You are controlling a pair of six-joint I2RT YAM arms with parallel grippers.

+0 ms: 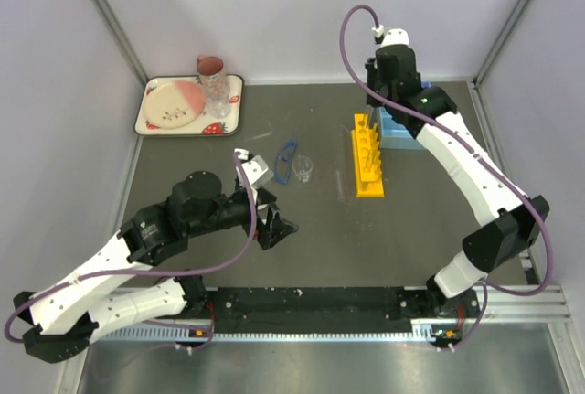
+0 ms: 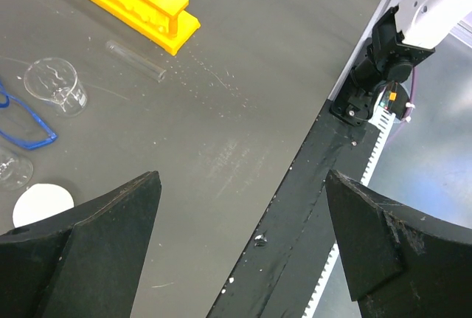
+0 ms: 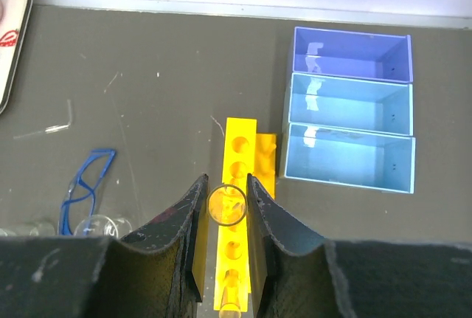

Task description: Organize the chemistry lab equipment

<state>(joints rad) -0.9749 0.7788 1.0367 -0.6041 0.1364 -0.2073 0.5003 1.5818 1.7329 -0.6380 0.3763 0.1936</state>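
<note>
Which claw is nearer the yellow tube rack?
Right. The right claw hangs directly over the yellow tube rack, gripping a glass tube; the left claw sits open, well off toward the near left.

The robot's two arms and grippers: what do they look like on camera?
Both arms, left arm and right arm, have white link shells and black joint housings. A purple cable loops along each. The left gripper and right gripper have matte black wedge-shaped fingers, scuffed with pale marks.
</note>
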